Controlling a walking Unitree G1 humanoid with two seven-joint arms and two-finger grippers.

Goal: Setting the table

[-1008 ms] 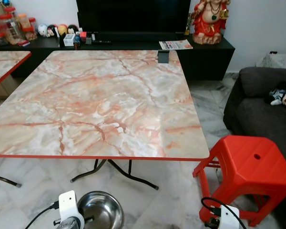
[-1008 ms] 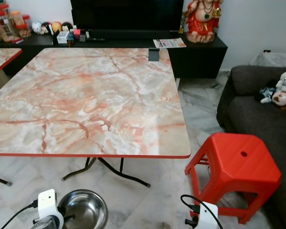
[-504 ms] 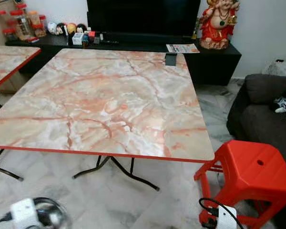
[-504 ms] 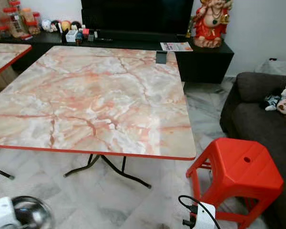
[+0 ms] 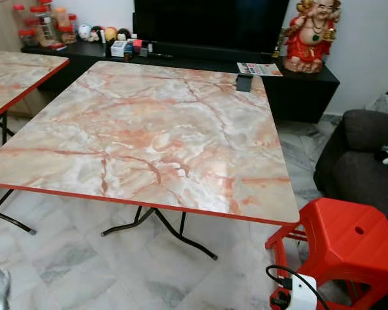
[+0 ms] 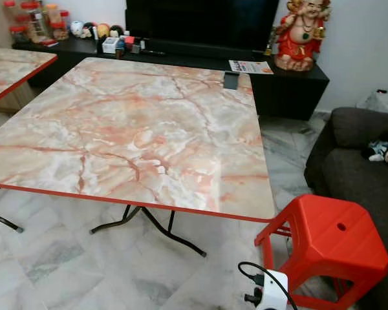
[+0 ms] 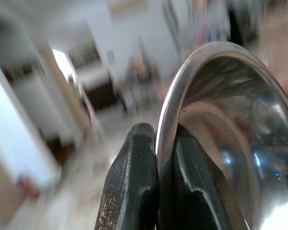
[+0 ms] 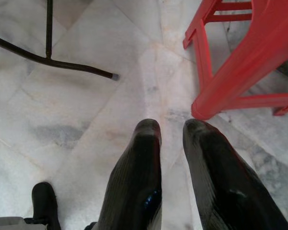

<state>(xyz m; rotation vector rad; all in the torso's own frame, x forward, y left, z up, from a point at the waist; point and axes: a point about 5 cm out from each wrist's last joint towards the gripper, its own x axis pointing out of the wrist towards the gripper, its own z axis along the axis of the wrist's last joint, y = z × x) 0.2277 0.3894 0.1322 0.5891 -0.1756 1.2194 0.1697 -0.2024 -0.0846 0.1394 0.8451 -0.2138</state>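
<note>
The marble-patterned table (image 5: 149,129), rimmed in red, stands well ahead of both grippers, its top bare apart from a small dark object (image 5: 244,82) at the far edge beside a printed leaflet (image 5: 258,68) on the black TV cabinet (image 5: 297,90) (its writing is too small to read). Pale marble floor (image 6: 64,258) lies open between the near table edge and the grippers. A red plastic stool (image 5: 346,248) stands just beside the right gripper (image 8: 172,128), whose fingers point down at the floor with a narrow gap, holding nothing. The left gripper (image 7: 158,143) is clamped on the rim of a steel bowl (image 7: 230,143), one finger inside and one outside, the background blurred.
</note>
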